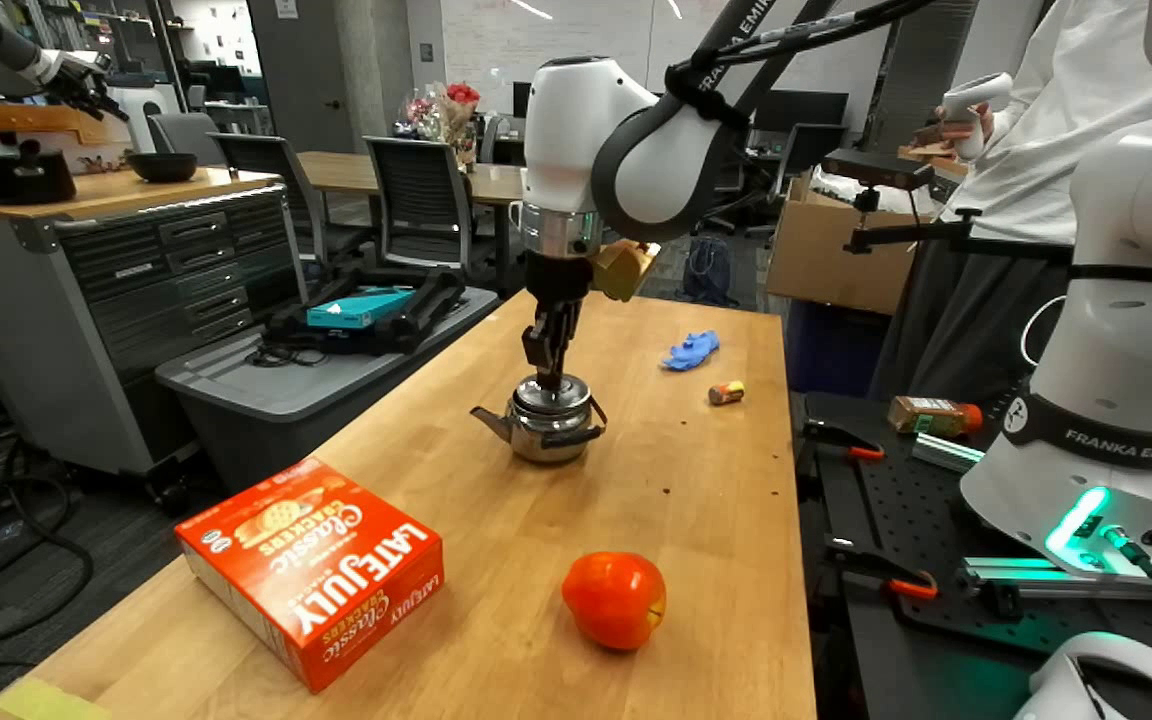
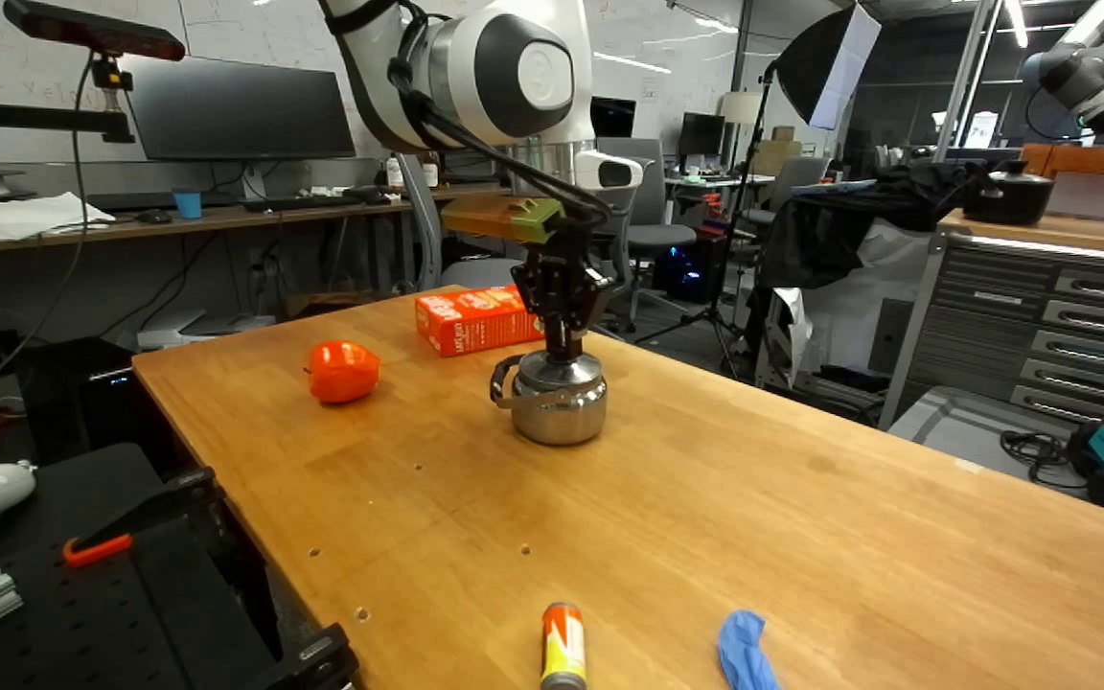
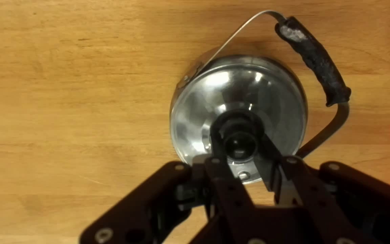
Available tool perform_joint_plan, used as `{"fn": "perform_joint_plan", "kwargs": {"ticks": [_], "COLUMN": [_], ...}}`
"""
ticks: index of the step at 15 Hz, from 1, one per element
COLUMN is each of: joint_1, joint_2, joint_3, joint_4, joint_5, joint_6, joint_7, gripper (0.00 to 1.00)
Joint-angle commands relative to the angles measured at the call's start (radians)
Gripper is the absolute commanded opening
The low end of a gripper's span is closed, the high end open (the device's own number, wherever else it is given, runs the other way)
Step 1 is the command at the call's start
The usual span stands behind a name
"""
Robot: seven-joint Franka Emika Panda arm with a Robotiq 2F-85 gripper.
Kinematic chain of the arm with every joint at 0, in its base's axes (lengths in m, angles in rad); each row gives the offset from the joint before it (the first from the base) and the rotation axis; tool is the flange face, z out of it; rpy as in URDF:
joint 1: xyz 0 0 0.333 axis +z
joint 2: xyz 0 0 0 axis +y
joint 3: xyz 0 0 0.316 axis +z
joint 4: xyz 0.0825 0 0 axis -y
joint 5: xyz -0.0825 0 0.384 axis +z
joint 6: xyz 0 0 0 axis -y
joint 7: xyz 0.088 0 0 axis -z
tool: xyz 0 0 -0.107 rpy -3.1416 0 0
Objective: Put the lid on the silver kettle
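- Lid (image 3: 245,89), round, domed, shiny silver metal — on top of the squat, round, shiny silver metal kettle (image 1: 536,428), looking level in both exterior views; I cannot tell whether it is fully seated.
- Black jointed fingers (image 3: 218,152) of the dark gripper (image 1: 550,380): drawn in narrow, holding the lid by its small round black knob (image 3: 240,148).
- Kettle upright on the light brown wooden tabletop (image 1: 716,460); in an exterior view its short metal spout (image 1: 492,423) points left, and its dark handle grip (image 3: 313,61) leans out to the side, toward near right.
- White robot arm (image 1: 576,130) above the kettle, its wrist pointing down.
- Red-orange cardboard cracker box (image 1: 311,560), lying flat — near left of the kettle in an exterior view.
- Shiny red-orange round fruit (image 1: 616,600), near and slightly right of the kettle there, well apart from it.
- Crumpled blue glove (image 1: 692,351), far right of the kettle, with a small orange and yellow cylinder (image 1: 726,393) lying on its side near it.
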Motion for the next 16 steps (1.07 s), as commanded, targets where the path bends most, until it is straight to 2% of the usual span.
{"fn": "perform_joint_plan", "kwargs": {"ticks": [1, 9, 16], "joint_1": [0.029, 0.044, 0.038], "joint_2": [-0.017, -0.007, -0.002], "joint_3": [-0.018, -0.033, -0.013], "joint_4": [0.001, 0.009, 0.01], "joint_5": [-0.054, -0.145, -0.126], "joint_6": [-0.02, 0.009, 0.004], "joint_7": [0.031, 0.061, 0.037], "gripper": [0.07, 0.07, 0.07]}}
